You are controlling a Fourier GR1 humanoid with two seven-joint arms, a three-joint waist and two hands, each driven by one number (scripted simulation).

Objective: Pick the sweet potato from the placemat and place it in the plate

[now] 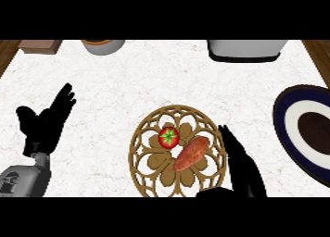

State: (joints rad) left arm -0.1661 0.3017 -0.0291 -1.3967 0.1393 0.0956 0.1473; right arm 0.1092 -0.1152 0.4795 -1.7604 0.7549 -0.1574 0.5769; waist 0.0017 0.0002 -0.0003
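Note:
An orange-brown sweet potato [192,153] lies slanted on a round brown lattice placemat [153,134] in the middle of the counter. A red tomato [168,137] with a green top sits just left of it, touching or nearly so. My right hand [240,162] rises from the lower edge, fingers straight, right beside the sweet potato's right side; it is open and holds nothing. At the right edge is a plate [288,120] with a dark blue rim, a white ring and a brown centre. My left hand [46,121] rests open at the left, fingers up.
Along the far edge stand a white appliance [246,50], a pale bowl [103,45] and a brown block [41,45]. The white marble counter ends in wooden strips [2,58] at the left and right.

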